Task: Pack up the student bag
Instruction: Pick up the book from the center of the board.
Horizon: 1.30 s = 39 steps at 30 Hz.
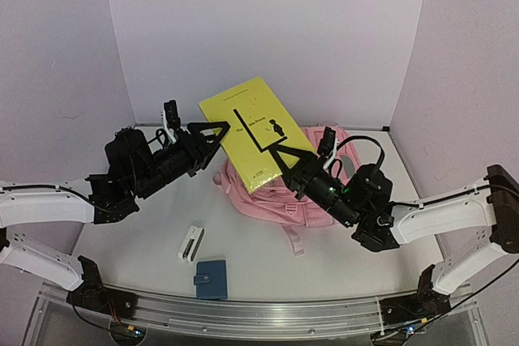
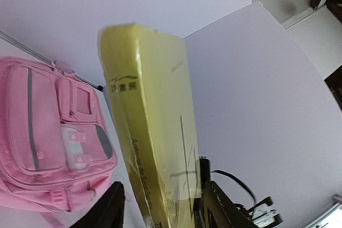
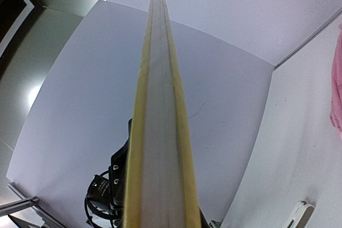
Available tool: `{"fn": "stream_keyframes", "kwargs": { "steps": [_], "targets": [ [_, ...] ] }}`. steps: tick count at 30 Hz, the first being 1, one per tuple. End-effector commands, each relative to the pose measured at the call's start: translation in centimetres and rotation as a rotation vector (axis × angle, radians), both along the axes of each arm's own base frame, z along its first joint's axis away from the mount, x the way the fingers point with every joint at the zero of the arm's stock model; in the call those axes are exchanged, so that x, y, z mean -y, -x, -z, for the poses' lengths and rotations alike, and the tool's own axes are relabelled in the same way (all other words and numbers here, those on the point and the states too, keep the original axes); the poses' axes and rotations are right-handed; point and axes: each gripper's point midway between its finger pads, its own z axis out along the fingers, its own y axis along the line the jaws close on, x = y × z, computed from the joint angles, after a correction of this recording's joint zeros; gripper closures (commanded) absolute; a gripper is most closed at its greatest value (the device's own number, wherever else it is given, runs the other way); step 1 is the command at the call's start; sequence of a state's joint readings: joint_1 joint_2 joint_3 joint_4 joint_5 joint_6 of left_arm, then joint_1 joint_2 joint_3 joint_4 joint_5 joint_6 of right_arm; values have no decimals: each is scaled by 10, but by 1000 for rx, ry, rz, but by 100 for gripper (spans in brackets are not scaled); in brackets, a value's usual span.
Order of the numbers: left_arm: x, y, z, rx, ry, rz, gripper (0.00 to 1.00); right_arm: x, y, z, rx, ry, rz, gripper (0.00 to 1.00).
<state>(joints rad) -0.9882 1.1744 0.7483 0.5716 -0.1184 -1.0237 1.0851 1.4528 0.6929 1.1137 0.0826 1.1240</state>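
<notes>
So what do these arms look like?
The left arm and right arm have white links and chunky black joints. The left gripper and right gripper are black, tapering to two pointed fingers. A black cable loops by the right wrist.

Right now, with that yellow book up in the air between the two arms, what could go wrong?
1. The book hangs tilted over the bag. Only the right gripper seems to pinch it, at one lower edge, while the left gripper is open around it. The book could swing or slip.
2. No open mouth shows on the bag, so the book might land on closed fabric.
</notes>
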Motion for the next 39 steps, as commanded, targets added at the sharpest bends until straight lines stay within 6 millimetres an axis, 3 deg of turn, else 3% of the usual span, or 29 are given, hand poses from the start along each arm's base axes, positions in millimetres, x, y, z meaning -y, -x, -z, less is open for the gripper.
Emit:
{"fn": "stream_keyframes", "kwargs": {
  "steps": [1,2,4,7,10,15,20,24,30,35,39],
  "targets": [
    [-8,-8,27,-54,-142,4,25,41,-5,-56,129,-108,162,100],
    [-12,-9,31,-64,-167,2,13,42,-7,-55,126,-77,179,100],
    [-19,-11,44,-73,-239,6,1,45,-13,-57,121,7,221,100],
    [-30,-19,65,-107,-315,47,0,53,-32,-61,110,156,271,100],
    [-40,-33,76,-125,-321,118,0,52,-48,-54,103,273,200,100],
    [-34,-23,67,-13,-396,284,0,48,-57,-35,127,459,59,100],
    [-42,-16,63,46,-426,362,0,48,-45,-13,133,504,-122,100],
    [-41,-13,69,47,-452,429,0,39,-22,-8,156,494,-277,100],
    [-38,-3,80,38,-461,517,0,24,-4,9,133,475,-443,100],
    [-30,4,75,54,-406,603,0,18,7,7,151,433,-528,100],
    [-25,18,68,86,-329,698,0,11,6,20,124,431,-570,100]
  ]
}}
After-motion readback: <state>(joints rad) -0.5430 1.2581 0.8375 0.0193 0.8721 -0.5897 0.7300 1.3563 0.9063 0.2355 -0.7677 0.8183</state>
